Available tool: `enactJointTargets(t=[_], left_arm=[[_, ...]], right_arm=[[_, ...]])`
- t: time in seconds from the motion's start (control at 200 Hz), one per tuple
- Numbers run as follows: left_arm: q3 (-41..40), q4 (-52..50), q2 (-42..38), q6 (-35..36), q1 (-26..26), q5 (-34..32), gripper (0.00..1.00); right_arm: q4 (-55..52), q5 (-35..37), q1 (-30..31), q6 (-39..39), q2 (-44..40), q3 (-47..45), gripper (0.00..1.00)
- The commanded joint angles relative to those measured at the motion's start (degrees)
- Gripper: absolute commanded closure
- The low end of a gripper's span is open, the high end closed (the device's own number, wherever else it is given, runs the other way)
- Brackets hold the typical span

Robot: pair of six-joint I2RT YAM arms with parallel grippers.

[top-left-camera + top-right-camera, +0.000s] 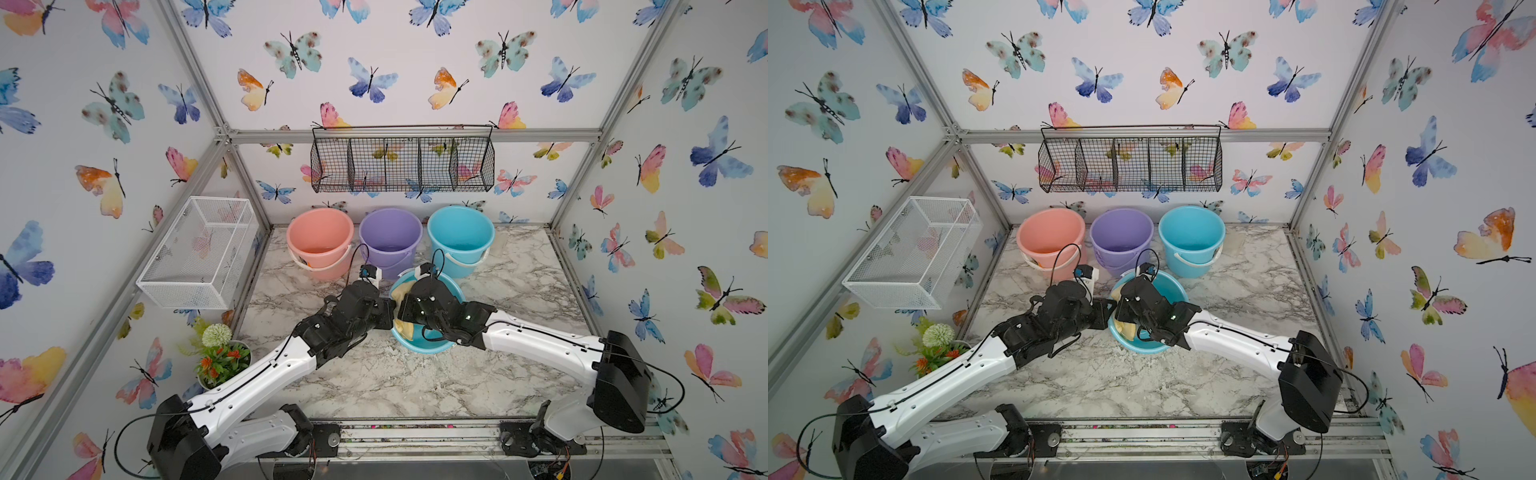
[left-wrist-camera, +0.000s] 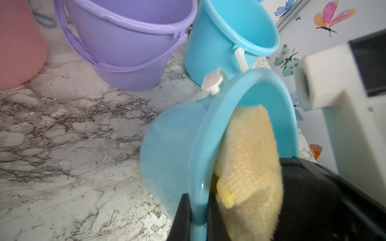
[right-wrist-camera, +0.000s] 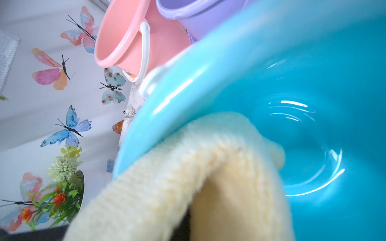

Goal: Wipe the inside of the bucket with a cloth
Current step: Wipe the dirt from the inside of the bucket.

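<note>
- Four buckets stand on the marble table [image 1: 374,386]. The pink bucket [image 1: 320,239], purple bucket [image 1: 390,239] and blue bucket [image 1: 460,235] stand upright in a row at 12 o'clock. The tilted bucket [image 1: 430,343], also blue, sits near the table's middle, just toward 6 o'clock from the purple and blue ones.
- Tilted bucket [image 2: 167,146]: tipped off upright, white handle knob at its rim, glossy inside [image 3: 313,83] open to the right wrist view.
- Left gripper [image 2: 197,208]: reaches in from 9 o'clock, clamped on the tilted bucket's rim, one finger outside the wall and one inside.
- Right gripper [image 1: 402,313]: reaches in from 3 o'clock. Its jaws are buried under the cloth and pinched closed on it.
- Cloth [image 2: 246,156]: pale yellow terry, bunched against the inner wall at the bucket's 9 o'clock side, close under the rim. A fold [image 1: 405,328] shows at about 8 o'clock in both top views, and it fills the foreground [image 3: 167,187] in the right wrist view.
- Surroundings: plant pot [image 1: 220,357] at 8 o'clock off the table edge, white wire basket [image 1: 199,253] on the wall at 10 o'clock, black wire basket [image 1: 403,164] on the wall at 12 o'clock.
</note>
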Motion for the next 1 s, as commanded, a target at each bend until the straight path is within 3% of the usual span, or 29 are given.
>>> enactJointTargets(t=[0.0, 0.275, 0.465, 0.641, 0.756, 0.851, 0.996], left_arm=[[1.71, -0.29, 0.87, -0.04, -0.43, 3.70, 1.00], [2.25, -0.34, 1.97, -0.06, -0.38, 4.97, 1.00], [3.59, 0.18, 3.07, -0.82, -0.33, 7.62, 1.00], [5.99, -0.40, 6.05, -0.86, -0.30, 10.58, 1.00], [6.56, -0.43, 7.73, -0.75, -0.34, 12.37, 1.00], [6.66, -0.56, 8.31, -1.02, -0.34, 13.18, 1.00], [6.88, -1.80, 8.27, -0.85, -0.10, 13.16, 1.00]], right_arm=[[-7.84, 1.59, 0.34, -9.64, -1.59, 3.88, 0.98], [-20.40, 6.56, 0.34, -20.35, -3.27, 9.06, 0.98], [-26.59, 12.72, 0.27, -21.81, -5.04, 13.71, 0.98], [-27.81, 16.99, 0.26, -23.99, -7.79, 16.56, 0.98], [-28.89, 15.42, 0.17, -24.37, -7.48, 17.39, 0.98], [-28.57, 16.15, 0.12, -24.66, -7.39, 14.95, 0.98], [-23.91, 14.25, 0.08, -31.29, -5.93, 9.79, 0.98]])
